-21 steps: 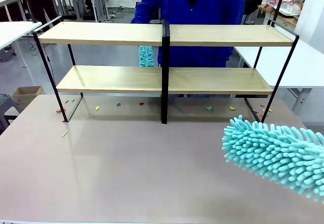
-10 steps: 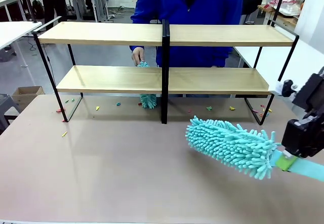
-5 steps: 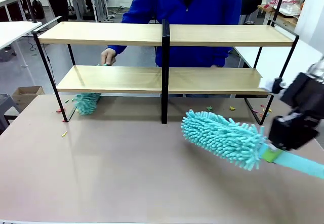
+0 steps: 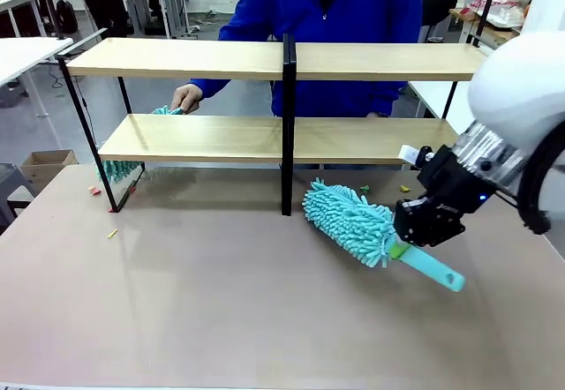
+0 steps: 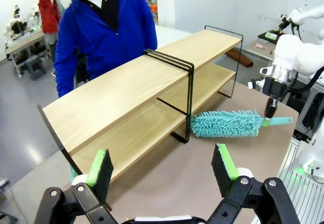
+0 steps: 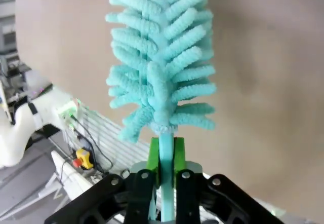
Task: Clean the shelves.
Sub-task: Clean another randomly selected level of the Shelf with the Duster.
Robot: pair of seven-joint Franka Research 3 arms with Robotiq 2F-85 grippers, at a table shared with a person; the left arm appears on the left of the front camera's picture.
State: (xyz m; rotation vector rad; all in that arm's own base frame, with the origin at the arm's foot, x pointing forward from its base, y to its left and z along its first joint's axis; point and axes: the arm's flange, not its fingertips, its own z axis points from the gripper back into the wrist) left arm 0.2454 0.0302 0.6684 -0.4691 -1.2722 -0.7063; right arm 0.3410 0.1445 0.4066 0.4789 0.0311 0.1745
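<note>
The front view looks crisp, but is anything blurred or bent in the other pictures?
Left wrist view: wide-angle, so the shelves splay outward, and a blurred patch covers the person's head. Right wrist view: the duster in the right claw is sharp, the room beyond it tilted and soft.

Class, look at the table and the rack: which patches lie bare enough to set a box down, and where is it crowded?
Bare: the table in front of the shelves, left of the robot's duster, and both boards' tops. Crowded: right of the centre post, where the right tool holds that duster, and the rack's left end, where the person's hand sweeps another duster.
</note>
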